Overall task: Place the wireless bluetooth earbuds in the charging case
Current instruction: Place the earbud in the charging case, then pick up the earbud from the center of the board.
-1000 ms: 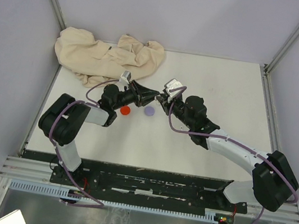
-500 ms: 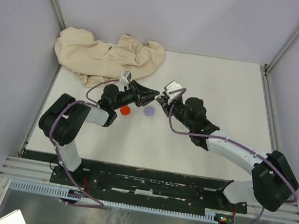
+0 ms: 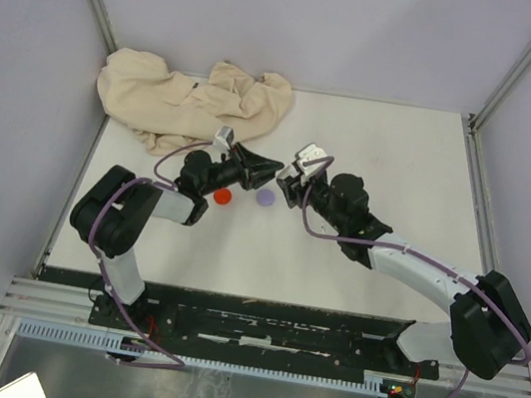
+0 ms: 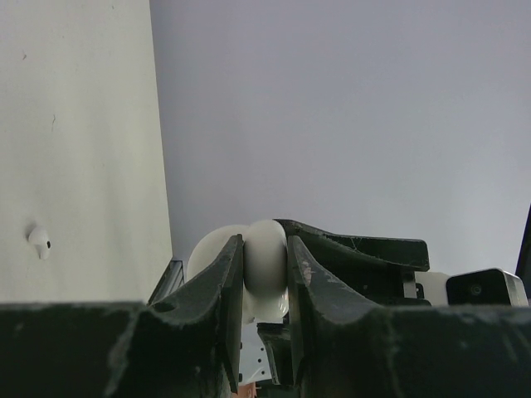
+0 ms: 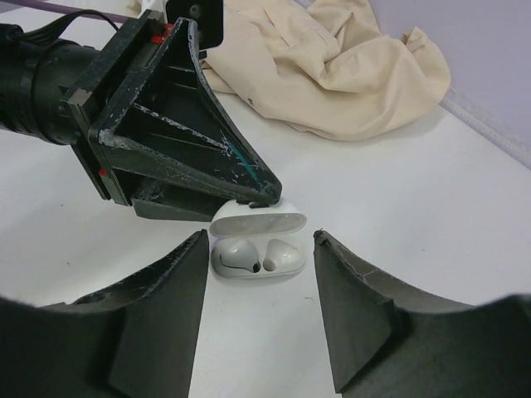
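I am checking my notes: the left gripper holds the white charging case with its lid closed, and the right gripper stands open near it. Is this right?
Not quite: the lid is open, as the right wrist view shows. The left gripper does hold the white charging case, and the right gripper is open.

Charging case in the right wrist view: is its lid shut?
No, the charging case sits open in the left gripper, lid raised above the wells.
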`<action>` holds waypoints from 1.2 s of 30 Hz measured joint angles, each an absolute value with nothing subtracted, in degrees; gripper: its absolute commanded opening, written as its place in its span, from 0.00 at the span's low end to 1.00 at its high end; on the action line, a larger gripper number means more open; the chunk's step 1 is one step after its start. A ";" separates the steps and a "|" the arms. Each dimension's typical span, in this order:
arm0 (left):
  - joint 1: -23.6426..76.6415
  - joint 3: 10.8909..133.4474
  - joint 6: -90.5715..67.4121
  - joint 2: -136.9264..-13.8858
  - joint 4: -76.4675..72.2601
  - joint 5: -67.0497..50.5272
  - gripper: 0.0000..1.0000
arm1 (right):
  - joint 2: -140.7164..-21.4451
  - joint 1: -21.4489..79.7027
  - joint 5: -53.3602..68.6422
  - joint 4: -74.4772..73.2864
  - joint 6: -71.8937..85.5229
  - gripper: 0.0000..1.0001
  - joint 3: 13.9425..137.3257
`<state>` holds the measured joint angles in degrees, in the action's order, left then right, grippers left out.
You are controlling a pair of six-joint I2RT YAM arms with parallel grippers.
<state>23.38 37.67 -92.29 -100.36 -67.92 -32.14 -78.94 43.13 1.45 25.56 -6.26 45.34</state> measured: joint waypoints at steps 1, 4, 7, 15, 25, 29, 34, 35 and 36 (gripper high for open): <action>23.38 37.71 -92.29 -100.44 -67.94 -32.12 0.03 | -78.76 43.13 1.45 25.45 -5.98 0.64 45.34; 23.38 37.76 -92.29 -100.75 -67.96 -32.10 0.03 | -77.71 43.13 1.26 25.23 -5.21 0.66 45.25; 23.38 37.76 -92.27 -101.49 -68.45 -32.10 0.03 | -75.42 43.00 0.43 25.26 -3.88 0.70 45.19; 22.90 36.93 -92.25 -104.27 -70.61 -32.12 0.03 | -75.66 38.41 -8.21 1.98 3.05 0.76 61.06; 21.04 33.82 -92.18 -104.36 -70.76 -32.18 0.03 | -95.74 31.11 -9.82 -31.86 8.60 0.76 82.04; 20.91 33.67 -92.14 -103.90 -70.26 -32.27 0.03 | -102.72 31.11 -7.46 -40.80 8.75 0.75 82.50; 20.91 33.67 -92.14 -103.55 -70.11 -32.71 0.03 | -105.54 31.11 -4.54 -46.04 9.10 0.73 82.50; 20.91 33.67 -92.14 -103.55 -70.00 -32.84 0.03 | -105.75 31.11 -3.99 -46.39 9.19 0.72 82.50; 20.91 33.67 -92.14 -103.55 -69.93 -32.97 0.03 | -106.04 31.11 -3.44 -46.68 9.21 0.72 82.50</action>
<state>20.91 33.67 -92.14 -103.55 -69.93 -32.97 -106.04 31.11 -3.44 -46.68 9.21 82.50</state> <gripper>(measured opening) 0.305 0.734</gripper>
